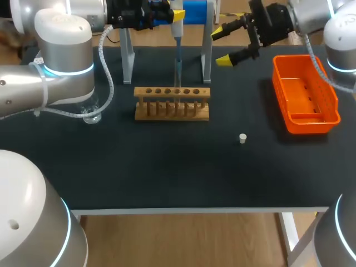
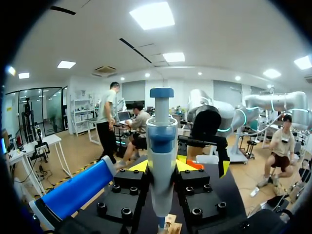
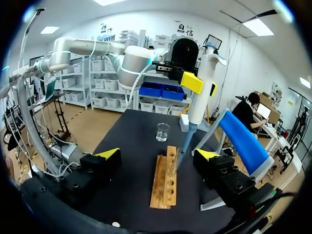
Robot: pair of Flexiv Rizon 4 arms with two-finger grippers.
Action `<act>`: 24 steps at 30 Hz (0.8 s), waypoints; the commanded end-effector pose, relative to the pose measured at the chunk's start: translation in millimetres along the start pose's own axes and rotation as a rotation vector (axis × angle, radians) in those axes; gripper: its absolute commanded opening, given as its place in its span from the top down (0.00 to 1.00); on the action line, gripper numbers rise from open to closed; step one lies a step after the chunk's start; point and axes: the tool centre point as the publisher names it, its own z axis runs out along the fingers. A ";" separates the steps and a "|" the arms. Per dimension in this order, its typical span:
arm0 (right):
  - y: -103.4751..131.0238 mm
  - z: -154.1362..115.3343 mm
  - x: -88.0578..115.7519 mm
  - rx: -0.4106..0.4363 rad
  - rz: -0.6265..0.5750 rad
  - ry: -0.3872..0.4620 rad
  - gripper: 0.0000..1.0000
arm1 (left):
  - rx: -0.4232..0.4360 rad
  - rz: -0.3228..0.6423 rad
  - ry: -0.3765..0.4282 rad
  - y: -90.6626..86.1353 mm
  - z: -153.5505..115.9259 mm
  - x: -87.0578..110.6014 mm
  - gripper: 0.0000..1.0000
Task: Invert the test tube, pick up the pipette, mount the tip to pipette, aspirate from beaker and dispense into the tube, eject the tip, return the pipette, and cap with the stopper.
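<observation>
Left hand [image 2: 162,168] clamped on pipette [image 1: 178,53], long axis vert., tip end down over wooden rack [image 1: 172,103] on tabletop [image 1: 167,167]. Right hand [image 1: 222,45] wide open, empty, nr orange basket [image 1: 305,94]. White stopper [image 1: 242,138] lies apart.

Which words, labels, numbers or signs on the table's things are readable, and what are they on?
None can be read: the pipette, wooden test tube rack, beaker, orange basket and stopper show no legible print, label or number in any view.
</observation>
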 end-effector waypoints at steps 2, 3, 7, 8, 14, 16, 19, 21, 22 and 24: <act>-0.4 -0.7 0.6 0.000 -0.001 0.000 0.00 | -0.002 -0.001 0.000 -0.7 0.3 -0.5 1.00; -0.4 -0.7 0.6 0.000 -0.001 0.000 0.00 | -0.002 -0.001 0.000 -0.7 0.3 -0.5 1.00; -18.9 8.5 1.6 -0.004 0.005 0.008 0.00 | -0.002 -0.001 0.000 -0.7 0.3 -0.5 1.00; -27.5 12.5 1.0 -0.001 0.014 0.013 0.00 | -0.002 -0.001 0.000 -0.7 0.3 -0.5 1.00; -65.4 26.8 -2.5 -0.013 0.028 0.067 0.00 | -0.002 -0.001 0.000 -0.7 0.3 -0.5 1.00; -73.2 33.0 -3.9 -0.013 0.015 0.088 0.00 | -0.002 -0.001 0.000 -0.7 0.3 -0.5 1.00; -81.2 43.6 -5.3 -0.006 -0.010 0.125 0.00 | -0.002 -0.001 0.000 -0.7 0.3 -0.5 1.00; -84.7 52.1 -6.1 0.000 -0.026 0.145 0.00 | -0.002 -0.001 0.000 -0.7 0.3 -0.5 1.00; -86.4 56.6 -6.9 0.003 -0.031 0.155 0.00 | -0.002 -0.001 0.000 -0.7 0.3 -0.5 1.00; -89.3 65.1 -9.6 0.009 -0.039 0.174 0.00 | -0.002 -0.001 0.000 -0.7 0.3 -0.5 1.00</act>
